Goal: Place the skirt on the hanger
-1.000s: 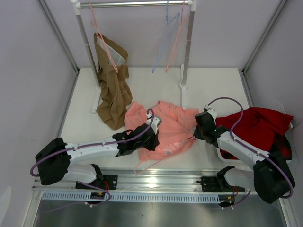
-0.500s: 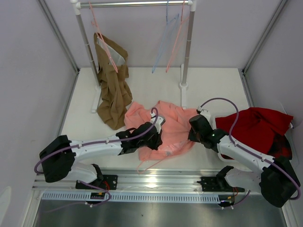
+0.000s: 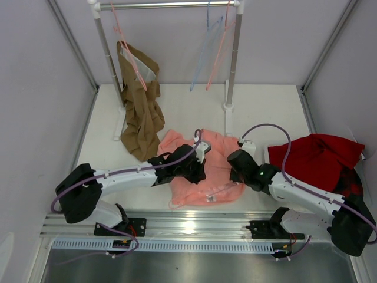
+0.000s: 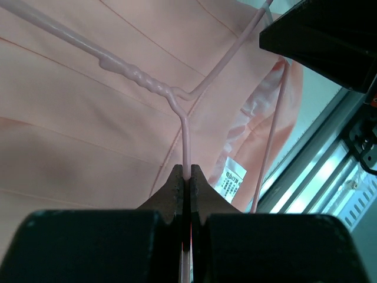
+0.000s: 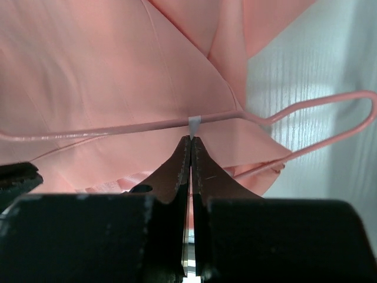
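Your right gripper [image 5: 191, 140] has swung in over the salmon-pink flared fabric skirt [image 3: 215, 150] on the desk [image 3: 177, 106] and closed beside the thin pink wire hanger [image 4: 135, 76]. Your left gripper [image 4: 187, 171] pinches the hanger's neck, so you can start threading.

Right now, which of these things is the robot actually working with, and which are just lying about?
In the job:
skirt
pink hanger, pinched in the left gripper
right gripper, shut close by its wire

Just lying about:
brown garment on the rack
dark red cloth
pale blue hanger
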Controlling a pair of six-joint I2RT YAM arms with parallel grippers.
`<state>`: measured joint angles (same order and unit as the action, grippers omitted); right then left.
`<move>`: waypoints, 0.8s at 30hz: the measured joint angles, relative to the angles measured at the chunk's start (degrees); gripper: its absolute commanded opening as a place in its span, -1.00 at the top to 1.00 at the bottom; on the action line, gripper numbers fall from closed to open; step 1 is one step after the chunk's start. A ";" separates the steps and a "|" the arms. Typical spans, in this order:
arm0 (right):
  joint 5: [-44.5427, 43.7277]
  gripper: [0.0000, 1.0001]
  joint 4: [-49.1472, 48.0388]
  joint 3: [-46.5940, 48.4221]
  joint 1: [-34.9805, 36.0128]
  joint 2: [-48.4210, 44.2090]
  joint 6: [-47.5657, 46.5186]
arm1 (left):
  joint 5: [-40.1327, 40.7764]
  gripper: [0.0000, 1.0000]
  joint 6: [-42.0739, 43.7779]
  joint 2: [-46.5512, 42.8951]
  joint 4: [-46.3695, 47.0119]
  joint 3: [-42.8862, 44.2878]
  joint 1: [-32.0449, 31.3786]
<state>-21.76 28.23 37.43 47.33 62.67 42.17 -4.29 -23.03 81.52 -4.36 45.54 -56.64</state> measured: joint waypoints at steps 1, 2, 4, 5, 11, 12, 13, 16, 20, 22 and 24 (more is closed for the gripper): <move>-0.09 1.00 0.15 0.00 0.48 0.00 0.13 | -1.49 1.00 0.28 0.17 0.00 0.00 0.72; -0.09 1.00 0.20 0.00 0.81 0.00 0.26 | -3.48 1.00 0.76 0.46 0.00 0.00 1.64; 0.09 0.98 0.20 0.00 1.29 0.00 0.33 | -5.90 1.00 1.33 1.05 0.00 0.00 2.64; 0.20 0.94 0.22 0.00 1.40 0.02 0.33 | -6.73 1.00 1.64 1.36 0.09 0.00 2.89; 2.19 0.36 0.79 0.13 1.86 1.25 -0.63 | -11.43 1.00 3.17 3.72 0.81 0.00 3.96; 2.73 0.28 1.11 0.48 1.95 1.42 -1.03 | -12.04 1.00 3.48 3.96 0.90 0.00 3.96; 3.37 0.17 1.55 1.05 2.01 1.46 -1.70 | -12.59 1.00 3.67 4.13 0.94 0.00 3.96; 5.35 0.03 3.17 3.48 2.05 1.42 -3.50 | -13.11 0.99 4.11 4.35 1.33 0.00 4.00; 7.28 0.04 5.01 5.79 2.01 1.40 -4.98 | -13.73 0.87 4.59 4.66 1.42 0.00 4.13; 7.72 0.04 5.66 6.67 1.99 1.40 -5.38 | -13.79 0.78 4.83 5.01 1.18 0.00 4.17; 7.89 0.03 5.99 7.45 1.99 1.42 -5.79 | -14.08 0.72 5.16 5.42 0.44 0.00 4.20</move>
<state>-13.87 34.22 44.88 49.32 64.10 36.38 -18.37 -17.87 86.94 -3.92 45.54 -52.45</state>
